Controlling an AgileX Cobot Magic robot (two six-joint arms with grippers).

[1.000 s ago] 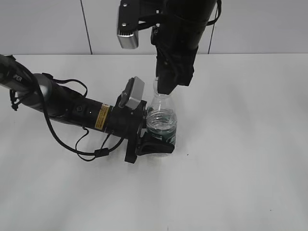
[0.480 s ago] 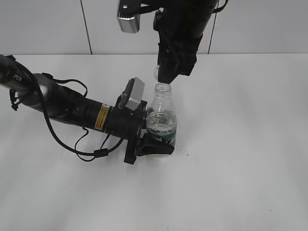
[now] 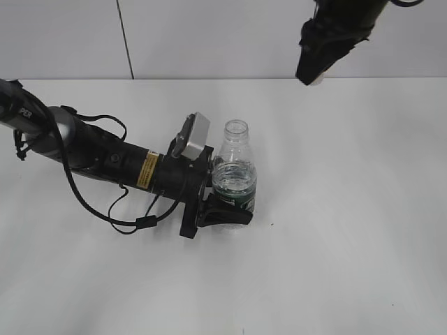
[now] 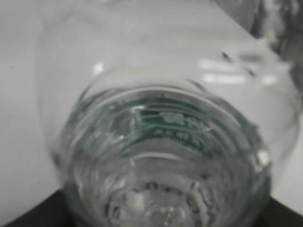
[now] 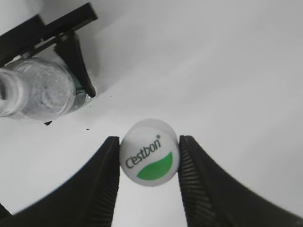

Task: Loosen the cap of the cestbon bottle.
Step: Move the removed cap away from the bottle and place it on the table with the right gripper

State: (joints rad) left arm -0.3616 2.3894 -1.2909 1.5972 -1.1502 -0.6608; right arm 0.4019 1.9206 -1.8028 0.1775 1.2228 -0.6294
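The cestbon bottle [image 3: 235, 171] stands upright on the white table, its neck open and bare. My left gripper [image 3: 222, 209] is shut on the bottle's lower body at the green label; the left wrist view shows the bottle [image 4: 161, 156] very close, filling the frame. My right gripper [image 5: 149, 156] is shut on the white cap [image 5: 149, 152] with the green Cestbon logo, and holds it in the air well to the upper right of the bottle [image 5: 38, 92]. In the exterior view the right gripper [image 3: 313, 75] is high at the top right, with the cap only just showing.
The white table [image 3: 349, 230] spreads around the bottle. A grey-white wall [image 3: 70, 35] with a dark seam stands behind. The left arm and its cables [image 3: 105, 164] lie across the table's left side.
My right gripper lifted the cap off the bottle's neck, then swung up and far to the right with it. The bottle and left gripper have not moved.
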